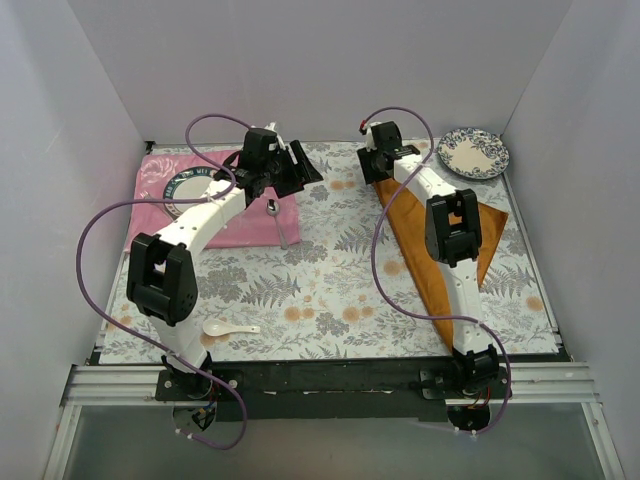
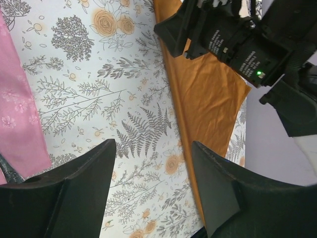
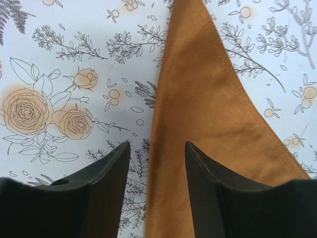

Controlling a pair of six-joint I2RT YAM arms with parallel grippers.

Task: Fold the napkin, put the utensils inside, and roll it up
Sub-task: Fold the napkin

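On the right side of the table (image 1: 320, 290), the napkin (image 1: 408, 238) lies folded in a triangle. The right gripper (image 3: 157, 148) is over its far tip, jaws apart, empty. The left gripper (image 2: 153, 144) stands wide, empty. The spoon (image 1: 228, 327) lies near the front-left corner.

Bright, even light from above leaves faint, soft shadows on the counter (image 1: 330, 300). Wrist views are sharp; dark tool fingers (image 3: 99, 193) lose detail.

We list left arm (image 1: 205, 218) and right arm (image 1: 420, 180): white links, black joints, purple cables (image 1: 78, 250), green light (image 2: 258, 73).
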